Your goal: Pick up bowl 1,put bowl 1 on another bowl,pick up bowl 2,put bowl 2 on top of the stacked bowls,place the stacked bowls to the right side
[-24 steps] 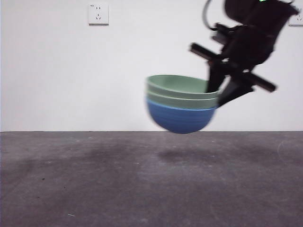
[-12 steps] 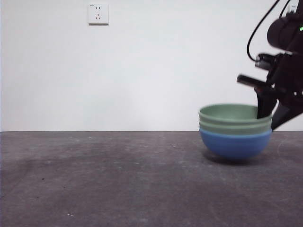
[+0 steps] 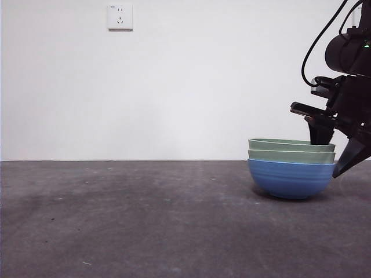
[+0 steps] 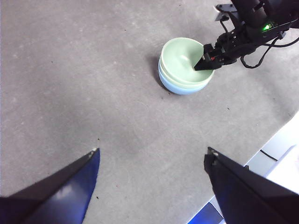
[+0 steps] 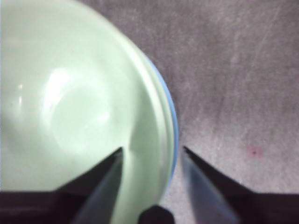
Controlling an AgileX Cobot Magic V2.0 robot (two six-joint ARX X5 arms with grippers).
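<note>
- The stacked bowls sit flat on the grey table at the right side of the front view: blue bowl on the bottom, two pale green bowls nested in it.
- The right pincer straddles the stack's right rim, one jaw inside the top green bowl, the other outside the wall. Jaws are slightly parted, with a gap showing at the rim in its wrist view, so not really squeezing.
- The left pincer hangs high, well apart from the bowls, jaws spread wide, holding nothing.
- There's a wall socket in the upper left of the front view.
</note>
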